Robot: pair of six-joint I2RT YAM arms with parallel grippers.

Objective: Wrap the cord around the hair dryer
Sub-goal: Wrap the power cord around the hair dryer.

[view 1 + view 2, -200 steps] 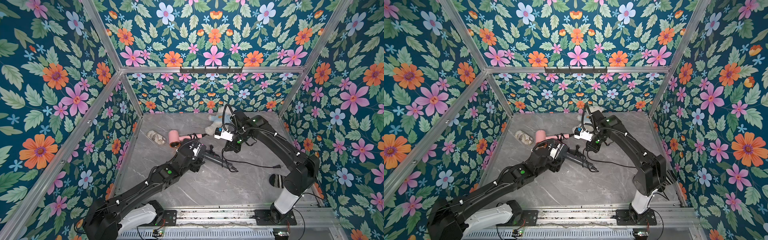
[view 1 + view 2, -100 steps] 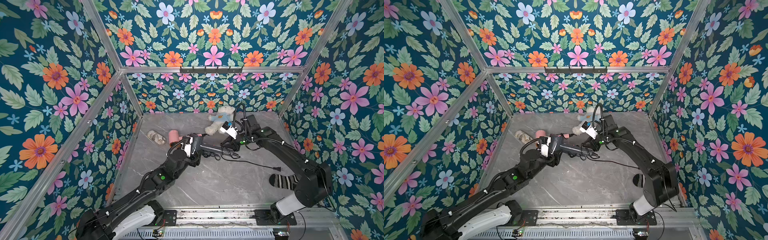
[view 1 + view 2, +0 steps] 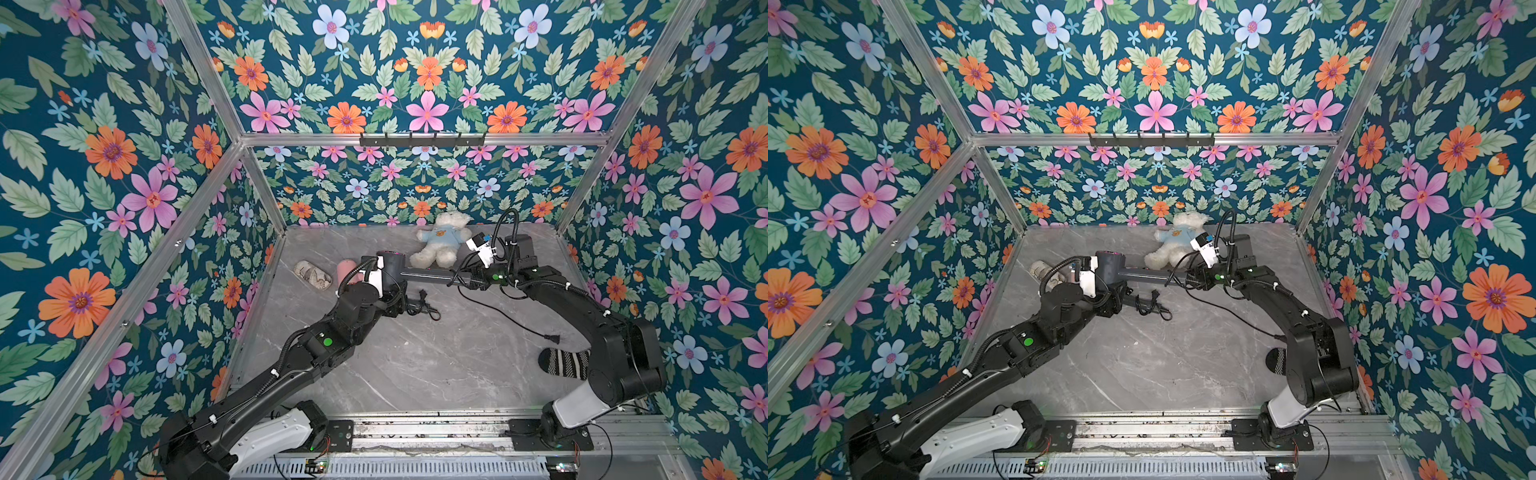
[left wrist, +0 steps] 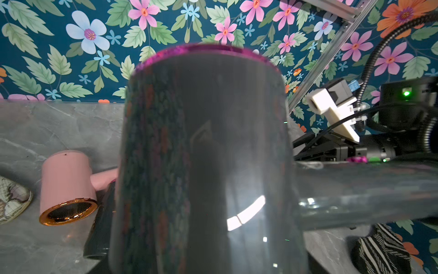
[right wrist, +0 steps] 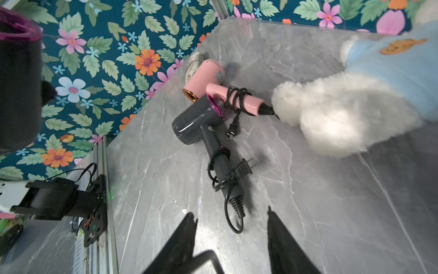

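Marble [image 3: 415, 365]; right tool [image 5: 230, 212] newly apart, seemingly empty

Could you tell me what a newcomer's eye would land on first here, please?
A grey hair dryer is held up mid-table by the left gripper, its handle pointing toward the open right gripper. A white teddy bear lies behind, and bright floral walls surround everything.

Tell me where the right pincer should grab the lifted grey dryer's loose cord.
Take the cord up in the air, close to where it leaves the handle's end, from the side, with the open right pincer set across it. There it hangs clear of the table.
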